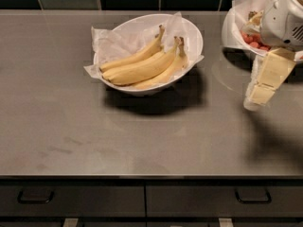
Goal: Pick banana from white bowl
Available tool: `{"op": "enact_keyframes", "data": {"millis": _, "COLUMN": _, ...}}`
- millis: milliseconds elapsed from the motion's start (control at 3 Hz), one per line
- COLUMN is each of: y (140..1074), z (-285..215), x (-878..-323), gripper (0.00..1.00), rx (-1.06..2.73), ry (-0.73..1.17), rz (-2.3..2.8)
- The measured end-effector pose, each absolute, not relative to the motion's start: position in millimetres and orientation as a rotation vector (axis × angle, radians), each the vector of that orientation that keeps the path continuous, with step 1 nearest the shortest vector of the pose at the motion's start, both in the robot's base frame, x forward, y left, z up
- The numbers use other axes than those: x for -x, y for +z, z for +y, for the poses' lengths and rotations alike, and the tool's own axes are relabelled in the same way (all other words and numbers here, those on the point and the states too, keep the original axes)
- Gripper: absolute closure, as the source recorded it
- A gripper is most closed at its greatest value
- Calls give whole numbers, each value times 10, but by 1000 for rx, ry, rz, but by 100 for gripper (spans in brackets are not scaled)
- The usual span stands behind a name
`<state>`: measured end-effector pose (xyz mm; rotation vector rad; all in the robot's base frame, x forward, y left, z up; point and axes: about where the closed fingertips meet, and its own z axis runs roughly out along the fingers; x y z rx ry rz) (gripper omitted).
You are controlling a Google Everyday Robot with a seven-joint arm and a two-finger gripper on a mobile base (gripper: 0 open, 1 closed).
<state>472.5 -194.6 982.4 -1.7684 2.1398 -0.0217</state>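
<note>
— Three bananas were counted in the white bowl [195, 34]; could the banana [135, 58] be told from the rest?

— It could. It was seen lying at the back of the pile, slim and curved, with its brownish stem tip pointed up and to the right and its lower side laid against the two thicker bananas [144, 71] (those were joined at their stems, near the right-hand rim). All three were bedded on the crumpled white paper [110, 40] by which the bowl was lined.

— Where was the bowl placed?

— On the grey worktop [94, 136], towards its back edge and a little left of centre, with a dark shadow cast below it and to its right.

— And the gripper [260, 93]?

— It was found at the right edge of the view, well apart from the bowl, held above the worktop and slanted down to the left beneath the white wrist housing [284, 18]. It was spread wide open.

— Was anything else noted?

— A second white bowl [228, 30] with red strawberries [252, 40] was seen at the back right, partly hidden by the wrist housing. Dark tiles [142, 3] were set behind the worktop, and drawer fronts with dark handles [35, 196] were seen beneath it.
</note>
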Motion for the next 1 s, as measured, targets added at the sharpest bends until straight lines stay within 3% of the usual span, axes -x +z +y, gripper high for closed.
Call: {"op": "enact_keyframes", "data": {"millis": 1000, "y": 9806, "z": -1036, "x": -5752, "gripper": 0, "rx": 1897, "ry": 208, "rz": 1873}}
